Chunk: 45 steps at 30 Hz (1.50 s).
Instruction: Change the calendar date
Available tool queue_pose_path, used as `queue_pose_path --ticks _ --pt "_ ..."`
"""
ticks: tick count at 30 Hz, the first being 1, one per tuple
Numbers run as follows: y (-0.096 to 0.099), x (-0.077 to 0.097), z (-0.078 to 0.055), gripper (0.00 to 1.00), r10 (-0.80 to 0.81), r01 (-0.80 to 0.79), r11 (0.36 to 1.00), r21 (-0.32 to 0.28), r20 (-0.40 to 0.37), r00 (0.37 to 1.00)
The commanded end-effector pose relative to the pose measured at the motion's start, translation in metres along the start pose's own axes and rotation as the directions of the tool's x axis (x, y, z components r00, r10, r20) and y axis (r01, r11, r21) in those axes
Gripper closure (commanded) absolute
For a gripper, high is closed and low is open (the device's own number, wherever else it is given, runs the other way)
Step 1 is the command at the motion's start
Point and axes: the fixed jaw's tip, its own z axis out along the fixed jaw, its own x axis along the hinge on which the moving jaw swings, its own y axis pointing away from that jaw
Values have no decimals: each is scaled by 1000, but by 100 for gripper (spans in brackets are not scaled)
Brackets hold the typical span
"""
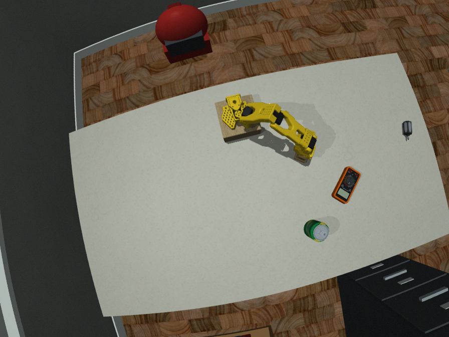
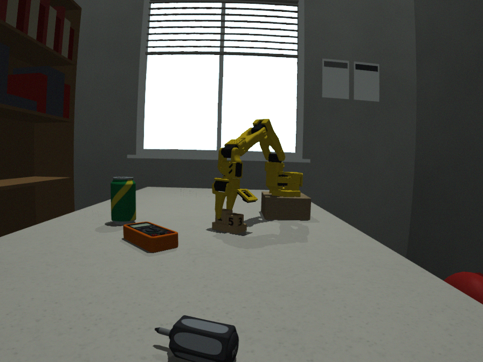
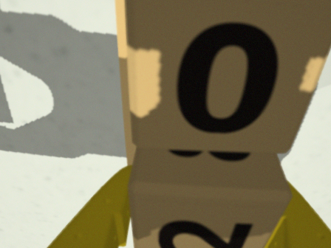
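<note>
- i am looking at a pale worktop (image 1: 163,217) in a dim office, with a small yellow arm (image 2: 249,144) mounted on a wooden block.
- the arm bends over and down, so its end effector (image 2: 225,208) points straight at a little wooden calendar tray (image 2: 229,226) near its base.
- the end effector is closed on one cube (image 3: 207,192); in the wrist view its yellow jaws flank the cube on both sides.
- the held cube (image 2: 225,213) sits at the tray, low and tight against the other cube (image 3: 218,74), whose top face shows a 0.
- on the held cube i can make out part of a 2 on the face nearest the camera, and only a sliver of another digit where the two cubes meet.
- from the exterior view, two adjoining faces of the cube already in the tray read 5 and 3; the front that faces the robot is not visible to me.
- my judgement: the cube is nearly seated, so placement is almost done. what is left is releasing it, confirming both cubes lie flat, and checking the front digits.
- a green can (image 2: 123,199), an orange multimeter (image 2: 150,235) and a screwdriver (image 2: 202,338) lie well apart from the tray.
</note>
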Motion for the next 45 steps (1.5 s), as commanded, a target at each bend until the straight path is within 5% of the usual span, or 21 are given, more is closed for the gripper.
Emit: queue_pose_path --ticks 1,14,24,45 --pt "4 2 5 100 8 -8 1000 -15 2 1000" --pt "4 2 9 100 8 -8 1000 -15 2 1000" --pt "4 2 9 83 8 -8 1000 -15 2 1000" --pt "4 2 9 73 8 -8 1000 -15 2 1000"
